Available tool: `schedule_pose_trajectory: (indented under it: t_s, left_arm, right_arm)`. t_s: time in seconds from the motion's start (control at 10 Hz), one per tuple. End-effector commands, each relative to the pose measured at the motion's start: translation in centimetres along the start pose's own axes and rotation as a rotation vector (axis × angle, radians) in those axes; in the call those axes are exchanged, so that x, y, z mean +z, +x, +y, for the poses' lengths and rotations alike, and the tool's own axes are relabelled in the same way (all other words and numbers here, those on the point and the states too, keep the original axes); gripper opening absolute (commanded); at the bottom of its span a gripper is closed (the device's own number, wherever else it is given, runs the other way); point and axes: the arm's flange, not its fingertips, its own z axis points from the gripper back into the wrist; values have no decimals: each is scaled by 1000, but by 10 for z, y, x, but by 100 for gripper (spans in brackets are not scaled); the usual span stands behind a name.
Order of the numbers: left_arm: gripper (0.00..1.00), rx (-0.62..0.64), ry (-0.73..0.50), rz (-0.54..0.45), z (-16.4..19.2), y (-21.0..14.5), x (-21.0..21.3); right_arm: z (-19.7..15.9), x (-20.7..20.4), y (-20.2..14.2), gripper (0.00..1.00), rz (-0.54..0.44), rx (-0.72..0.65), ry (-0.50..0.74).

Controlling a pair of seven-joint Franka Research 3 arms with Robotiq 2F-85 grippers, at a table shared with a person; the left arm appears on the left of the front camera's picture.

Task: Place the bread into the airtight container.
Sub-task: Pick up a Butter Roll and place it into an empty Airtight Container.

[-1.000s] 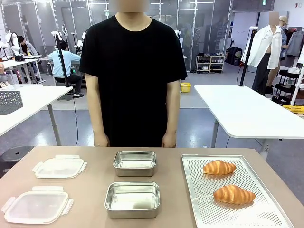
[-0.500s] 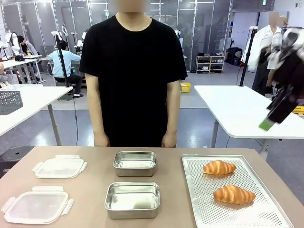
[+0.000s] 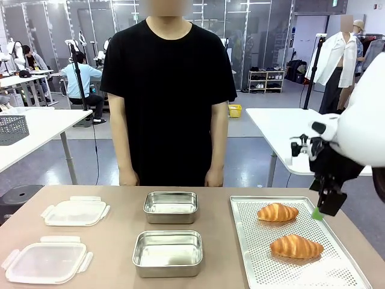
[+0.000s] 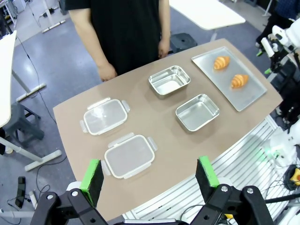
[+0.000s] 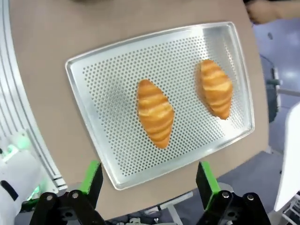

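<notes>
My right gripper [image 3: 320,211] hangs over the right-hand rim of the perforated tray [image 3: 252,241], clear of the worktop [image 3: 120,198]. Its jaws stand spread with nothing between them. In the right wrist view the near croissant [image 5: 155,112] lies ahead of the gap between the two green pads, close to its centre line and well apart from both pads. The far croissant [image 5: 216,88] lies off to one side of that line, nearer the tray's far end. Both croissants rest flat on the tray, apart from each other, and touch neither the rim nor the jaws. My left gripper [image 4: 149,174] is held high above the robot's side of the worktop, jaws likewise spread and holding nothing, well apart from every item. Two steel containers stand open in the middle of the worktop, just left of the tray: the near container [image 3: 168,253] towards me and the far container [image 3: 171,206] towards the person [image 3: 168,90]. Two clear lids [image 3: 75,212] lie flat further left, one beside each container and touching neither. The person stands at the far edge with both arms hanging down, hands off the worktop.
</notes>
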Motion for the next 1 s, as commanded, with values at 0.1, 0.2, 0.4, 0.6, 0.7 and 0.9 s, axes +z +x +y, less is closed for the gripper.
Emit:
schedule_pose_trajectory:
  t_s: [0.1,0.2,0.4,0.6,0.7,0.9]
  left_arm:
    - [100,-8,0,-4,-3,2,3]
    - [100,-8,0,-4,-3,2,3]
    - [100,-8,0,-4,-3,2,3]
    - [100,-8,0,-4,-3,2,3]
    - [100,-8,0,-4,-3,2,3]
    - [100,-8,0,-4,-3,2,3]
  right_arm:
    - [-1,-48,-10,100,-53,137,12]
    - [-3,-64,-14,100,-56,144,25]
    - [-7,-89,-19,100,-46,133,93]
    - [-9,-111,-21,100,-21,143,123]
    - [-8,-124,-23,100,-6,137,129]
    - [-5,-141,-27,100,15,154,145]
